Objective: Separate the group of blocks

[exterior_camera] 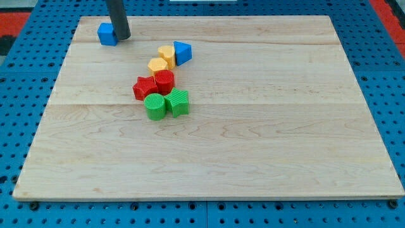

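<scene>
A cluster of blocks sits left of the board's middle. A blue triangular block touches a yellow block, with a second yellow block just below it. Below them are a red round block and a red star-like block. At the cluster's bottom are a green round block and a green block. A blue cube lies apart at the top left. My tip is at the cube's right side, touching or nearly touching it, far from the cluster.
The wooden board lies on a blue pegboard surface. The dark rod comes down from the view's top edge at the left.
</scene>
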Robot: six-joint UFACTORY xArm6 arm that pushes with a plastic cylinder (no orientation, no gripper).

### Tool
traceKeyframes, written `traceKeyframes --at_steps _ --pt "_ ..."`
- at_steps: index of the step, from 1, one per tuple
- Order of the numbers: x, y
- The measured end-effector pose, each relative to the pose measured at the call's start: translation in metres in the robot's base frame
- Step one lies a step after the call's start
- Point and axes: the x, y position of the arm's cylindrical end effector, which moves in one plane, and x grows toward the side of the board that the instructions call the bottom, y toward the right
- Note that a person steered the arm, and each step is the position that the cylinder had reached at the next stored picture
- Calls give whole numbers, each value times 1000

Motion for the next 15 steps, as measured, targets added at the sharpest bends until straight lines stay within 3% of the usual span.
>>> traceKeyframes --at_steps 2,4,8,11,12,13,15 --pt "0 15" --pt "15 95" --pt "17 116" --pt "87 135" --pt "139 153" --pt "166 127" --pt "151 72"
